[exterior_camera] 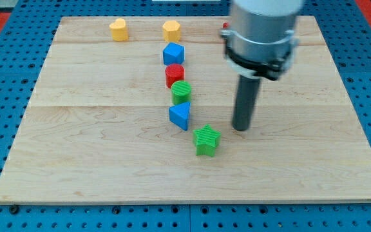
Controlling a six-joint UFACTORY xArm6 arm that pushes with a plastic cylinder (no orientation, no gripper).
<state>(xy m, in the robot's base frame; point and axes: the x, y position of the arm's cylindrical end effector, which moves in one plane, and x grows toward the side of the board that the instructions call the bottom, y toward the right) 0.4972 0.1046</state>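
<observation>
Our tip (240,129) rests on the wooden tabletop (95,154), a little right of the board's middle. We carry no hand at all, only the straight dark rod, so there is nothing to open or close. The rod hangs from a grey cylindrical body (263,32) that fills the view's top right.

Nearest to our tip is the green star-shaped block (207,140), which sits at about eight o'clock from it, close but with a narrow strip of wood between them; we touch no block.

A loose column of blocks runs up the view from there. The blue triangular block (180,116) lies at about ten o'clock from the green star, just beside it. Directly at twelve o'clock from the blue triangle stands a green round block (181,92), and touching that from above is a red round block (174,75). Above the red one sits a blue block (173,54), blocky in shape, its exact outline hard to tell.

Near the board's top edge are two yellow-orange blocks: one with several flat sides (171,30), at twelve o'clock from the blue block, and a heart-like one (118,29) well apart at its nine o'clock. A small red piece (225,28) peeks out beside the grey body, mostly hidden. Around the board lies a blue perforated surface (5,96).
</observation>
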